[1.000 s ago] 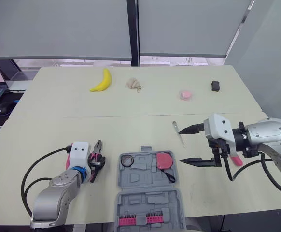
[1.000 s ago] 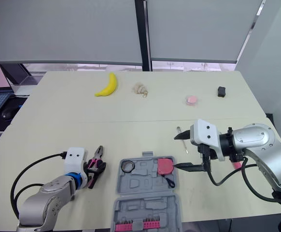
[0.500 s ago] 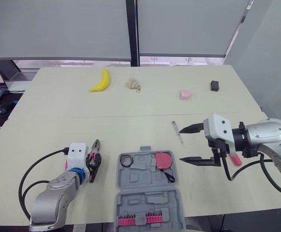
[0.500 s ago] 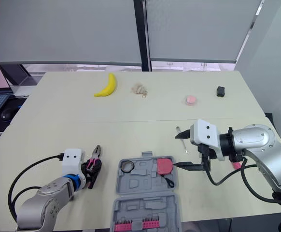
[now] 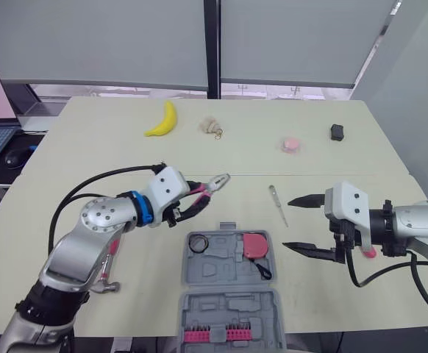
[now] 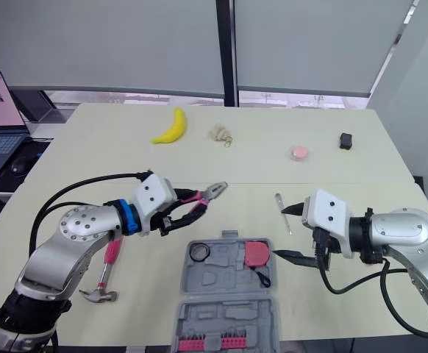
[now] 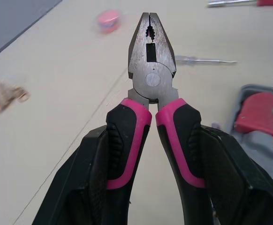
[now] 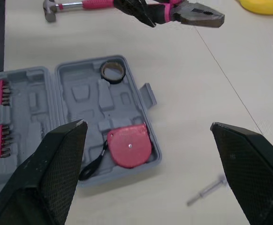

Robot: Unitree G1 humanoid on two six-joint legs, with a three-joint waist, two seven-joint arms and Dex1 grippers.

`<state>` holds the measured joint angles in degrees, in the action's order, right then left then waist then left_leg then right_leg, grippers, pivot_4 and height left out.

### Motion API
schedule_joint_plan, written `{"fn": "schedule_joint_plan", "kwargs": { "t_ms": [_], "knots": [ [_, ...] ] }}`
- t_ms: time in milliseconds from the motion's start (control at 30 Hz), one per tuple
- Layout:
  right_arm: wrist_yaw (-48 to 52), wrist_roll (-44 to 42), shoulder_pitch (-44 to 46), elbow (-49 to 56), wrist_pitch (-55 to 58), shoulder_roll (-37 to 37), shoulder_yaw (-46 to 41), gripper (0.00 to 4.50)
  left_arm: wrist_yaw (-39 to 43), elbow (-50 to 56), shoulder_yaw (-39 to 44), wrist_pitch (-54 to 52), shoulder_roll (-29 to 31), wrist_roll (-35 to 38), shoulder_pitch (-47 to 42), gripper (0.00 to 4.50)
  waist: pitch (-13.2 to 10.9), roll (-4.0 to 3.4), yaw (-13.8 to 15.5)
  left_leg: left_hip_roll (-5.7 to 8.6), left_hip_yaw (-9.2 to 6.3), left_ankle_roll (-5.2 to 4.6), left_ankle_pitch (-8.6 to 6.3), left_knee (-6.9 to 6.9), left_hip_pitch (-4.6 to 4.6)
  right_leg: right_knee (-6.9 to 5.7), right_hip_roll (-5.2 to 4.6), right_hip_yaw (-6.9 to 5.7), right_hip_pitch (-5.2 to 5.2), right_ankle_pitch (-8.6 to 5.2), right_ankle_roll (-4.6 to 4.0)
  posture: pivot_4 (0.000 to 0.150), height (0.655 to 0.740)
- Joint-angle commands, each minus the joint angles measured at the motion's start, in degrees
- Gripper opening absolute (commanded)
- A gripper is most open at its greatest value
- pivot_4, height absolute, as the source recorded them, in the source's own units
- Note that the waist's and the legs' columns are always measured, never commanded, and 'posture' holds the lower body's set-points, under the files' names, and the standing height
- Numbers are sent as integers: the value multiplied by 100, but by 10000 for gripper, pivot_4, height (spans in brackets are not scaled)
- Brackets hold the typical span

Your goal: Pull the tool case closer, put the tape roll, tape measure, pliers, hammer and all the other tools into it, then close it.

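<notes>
Up and across with the left gripper [image 5: 183, 210], clamped on the pink handles of the pliers [image 5: 210, 185]. Half a second ago low over the near-left of the table [image 5: 89, 162], left of the tool case [image 5: 225, 259]; now raised, swung right and a bit farther. Holds the pliers in the air just beyond the case's far-left corner, nose shut, pointing right and away. Not over a slot yet, not touching the case.

Uncovers the hammer [image 6: 109, 265] by that swing: flat on the table at near left under the left forearm, well left of the case, untouched.

No change at the right gripper [image 5: 289, 223]: fingers wide apart, holding nothing, hovering just right of the case. Same for the case itself: tape roll [image 5: 196, 242] at the left of the far half, tape measure [image 5: 252, 245] at its right, near half lying open with a row of pink bits [image 5: 193, 337]. Thin screwdriver [image 5: 279, 205] still loose on the table, just beyond the case's far-right corner.

Meaning for the task: pliers pick done, carry under way; probably next a handover to the right gripper. Left to do: pliers in, hammer, screwdriver, then closing. Whole view also shifted, so camera move, not table move.
</notes>
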<state>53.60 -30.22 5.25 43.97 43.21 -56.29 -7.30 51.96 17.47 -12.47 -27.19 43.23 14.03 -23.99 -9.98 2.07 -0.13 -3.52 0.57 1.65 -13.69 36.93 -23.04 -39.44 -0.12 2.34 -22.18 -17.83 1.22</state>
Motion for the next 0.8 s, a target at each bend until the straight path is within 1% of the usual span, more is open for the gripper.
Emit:
{"fn": "schedule_joint_plan", "kwargs": {
  "t_ms": [33, 133, 200, 267, 400, 500, 600, 700, 800],
  "knots": [
    [-233, 11, -430, 498, 134, -106, -448, 45000, 706, -276, -455, 314, 13, -199, -572, 24165, 0, 0, -6, -1, -2, 0, 0, 0, -1, 0, 5, -1, 0, 0, 0, 1500, 7274],
    [-617, -15, -658, 816, 366, -11, -445, 45000, 1004, -446, -927, 237, -205, -376, -1005, 24165, -1, -2, -51, -3, 1, -2, -1, 0, 2, -1, 13, 1, 0, -1, 1, 1500, 7274],
    [-1041, 207, -565, 956, 597, 12, -67, 45000, 1162, -402, -1205, 127, -334, -472, -1166, 24165, -1, -2, -60, -4, -1, -1, 0, 2, 2, -3, 16, 2, 0, -1, 1, 1500, 7274],
    [-1391, 420, -320, 956, 802, 70, 404, 45000, 1290, -342, -1372, 26, -389, -540, -1238, 24165, -1, -2, -88, -4, -1, -1, 0, 3, 2, -3, 16, 3, 0, -4, 7, 1500, 7274],
    [-1811, 763, 667, 617, 1206, 447, 1584, 45000, 1472, -300, -1545, -37, -431, -655, -1325, 24164, -2, -2, -180, -4, -3, -2, 0, 5, 4, -11, 16, 8, -2, -10, 21, 1500, 7274],
    [-1891, 980, 1309, 301, 1455, 732, 2361, 45000, 1551, -309, -1588, -67, -452, -727, -1401, 24164, -4, -4, -165, -6, -12, -2, 1, 6, 5, -19, 21, 8, -3, -12, 23, 1500, 7274],
    [-1872, 1097, 1700, 81, 1625, 925, 2894, 45000, 1603, -323, -1630, -78, -486, -781, -1448, 24164, -4, -5, -156, -5, -13, -2, 1, 6, 2, -19, 21, 7, -5, -10, 19, 1500, 7274],
    [-1865, 1280, 2017, -192, 1586, 1112, 3236, 45000, 1649, -315, -1658, -55, -505, -854, -1438, 24164, -4, -5, -153, -5, -11, -3, 1, 7, -2, -17, 19, 7, -8, -6, 11, 1500, 7274],
    [-1781, 1390, 2293, -412, 1493, 1225, 3396, 45000, 1694, -310, -1651, -35, -505, -913, -1422, 24164, -4, -5, -152, -4, -11, -3, 1, 7, -4, -15, 18, 7, -10, -1, 2, 1500, 7274]
  ]
}}
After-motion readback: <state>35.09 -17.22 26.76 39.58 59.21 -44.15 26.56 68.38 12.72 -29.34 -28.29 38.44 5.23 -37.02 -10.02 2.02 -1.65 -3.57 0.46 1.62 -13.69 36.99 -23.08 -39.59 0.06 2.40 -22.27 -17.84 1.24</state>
